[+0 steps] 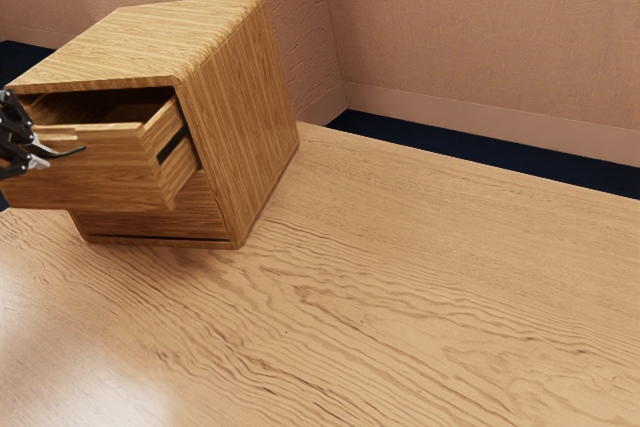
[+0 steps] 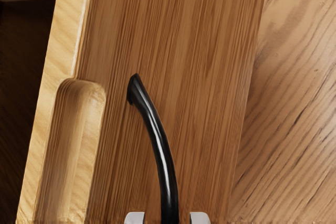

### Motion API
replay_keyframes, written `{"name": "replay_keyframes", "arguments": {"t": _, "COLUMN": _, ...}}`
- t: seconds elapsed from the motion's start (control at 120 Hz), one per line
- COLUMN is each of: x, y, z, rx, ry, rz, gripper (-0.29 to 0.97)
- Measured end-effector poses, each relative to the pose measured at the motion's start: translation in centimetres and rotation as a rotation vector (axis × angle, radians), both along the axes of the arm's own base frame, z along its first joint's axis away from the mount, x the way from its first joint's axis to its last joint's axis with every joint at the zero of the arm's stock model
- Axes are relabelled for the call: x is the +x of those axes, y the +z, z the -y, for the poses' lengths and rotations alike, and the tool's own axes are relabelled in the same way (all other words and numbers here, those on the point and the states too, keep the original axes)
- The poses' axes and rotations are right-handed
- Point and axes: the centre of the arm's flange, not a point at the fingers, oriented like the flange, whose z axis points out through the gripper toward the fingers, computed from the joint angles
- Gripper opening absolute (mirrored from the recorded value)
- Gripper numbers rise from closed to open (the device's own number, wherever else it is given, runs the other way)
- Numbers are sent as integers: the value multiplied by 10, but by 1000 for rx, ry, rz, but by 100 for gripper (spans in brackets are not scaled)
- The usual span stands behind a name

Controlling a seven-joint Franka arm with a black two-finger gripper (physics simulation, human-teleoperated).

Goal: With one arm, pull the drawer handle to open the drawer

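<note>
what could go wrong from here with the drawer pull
1. The drawer stands well out of the cabinet; pulling much further may bring it right out.
2. The cabinet looks merely set on the table, so a hard pull might drag or tip it instead of sliding the drawer.
3. The handle is thin and curved; the tool could slip off it if the pull goes off line.
</note>
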Motion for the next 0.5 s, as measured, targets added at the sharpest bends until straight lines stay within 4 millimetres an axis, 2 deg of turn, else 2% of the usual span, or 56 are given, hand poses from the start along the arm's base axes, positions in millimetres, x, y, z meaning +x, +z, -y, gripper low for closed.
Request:
{"name": "replay_keyframes", "arguments": {"t": 0.267, "x": -16, "y": -4, "z": -4, "rx": 6, "ry": 32, "rz": -16, "gripper": 1}}
{"name": "replay_keyframes", "arguments": {"t": 0.5, "x": -24, "y": -3, "z": 5, "rx": -1, "ry": 24, "rz": -10, "gripper": 0}}
